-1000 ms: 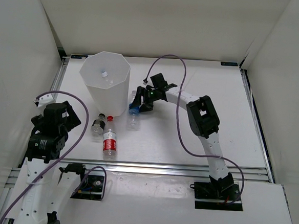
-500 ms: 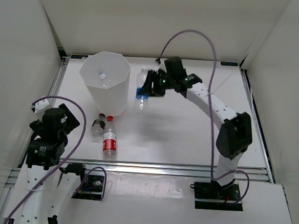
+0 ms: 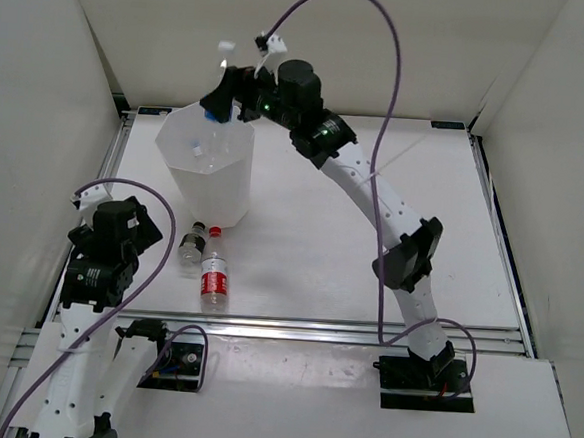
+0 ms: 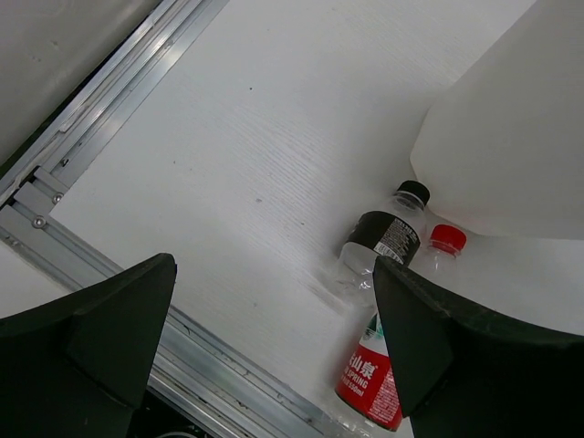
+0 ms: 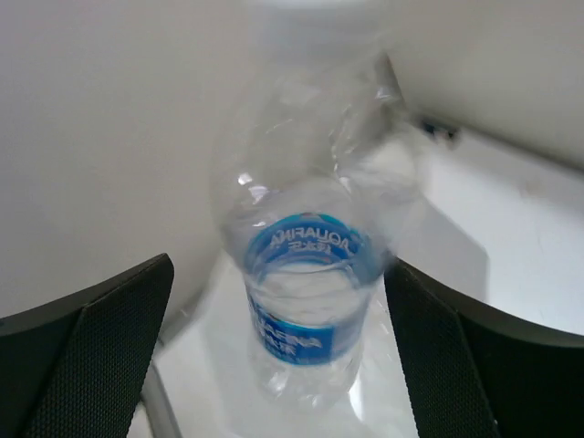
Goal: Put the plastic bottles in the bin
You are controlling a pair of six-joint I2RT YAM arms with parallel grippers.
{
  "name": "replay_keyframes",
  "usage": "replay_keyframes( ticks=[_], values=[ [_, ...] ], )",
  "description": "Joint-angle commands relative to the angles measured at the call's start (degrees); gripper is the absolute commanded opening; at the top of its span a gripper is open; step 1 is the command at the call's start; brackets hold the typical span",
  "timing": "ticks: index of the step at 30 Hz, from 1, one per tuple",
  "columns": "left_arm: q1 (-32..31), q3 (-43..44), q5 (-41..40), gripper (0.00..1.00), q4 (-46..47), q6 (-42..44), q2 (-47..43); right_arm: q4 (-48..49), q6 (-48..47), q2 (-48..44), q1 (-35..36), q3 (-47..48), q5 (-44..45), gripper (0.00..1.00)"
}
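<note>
White tabletop walled in by white panels; high over its far left part the right gripper stands spread wide, its fingers on either side of the blue-labelled bottle; that bottle, blurred, sits loose between them, its edge right by one of them; in the top view its blue label shows just at the far rim of the bin; inside the bin a small white cap shows; just beside the bin's near side, on the table, lie the dark-capped bottle and the red-labelled bottle, side by side; the left gripper, jaws spread and holding nothing, hangs above the near left of the table, its camera looking down on those two.
</note>
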Motion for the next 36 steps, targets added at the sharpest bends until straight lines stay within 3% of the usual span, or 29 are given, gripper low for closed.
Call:
replay_keyframes(
  ticks=[1, 4, 9, 13, 21, 27, 36],
  values=[
    [0.23, -1.30, 0.23, 1.00, 2.93, 1.72, -0.17, -3.80, -2.88, 1.70, -0.23, -2.92, 0.75, 1.00],
    [0.23, -1.83, 0.75, 1.00, 5.73, 3.12, -0.17, -6.45, -6.48, -3.74, -1.27, -7.05, 7.87, 1.00],
    [0.23, -6.74, 5.58, 1.00, 14.34, 8.55, -2.80, -7.86, -5.62, -12.79, -5.23, -11.71, 7.35, 1.00],
    [0.23, -13.51, 18.03, 1.00, 21.64, 13.76, -3.94, -11.19, -5.61, -17.90, -6.02, -17.51, 6.21, 1.00],
    [0.23, -17.65, 26.15, 1.00, 29.73, 20.35, 4.99, -19.90, -5.61, -24.31, -6.02, -24.19, 1.81, 1.00],
    [0.76, -18.27, 28.88, 1.00, 32.11, 20.36, 15.28, -21.30, -7.63, -28.45, -6.02, -28.86, 3.57, 1.00],
    [0.76, -21.16, 26.69, 1.00, 38.08, 19.49, 20.14, -23.68, -10.89, -32.49, -8.30, -30.00, 5.68, 1.00]
  ],
)
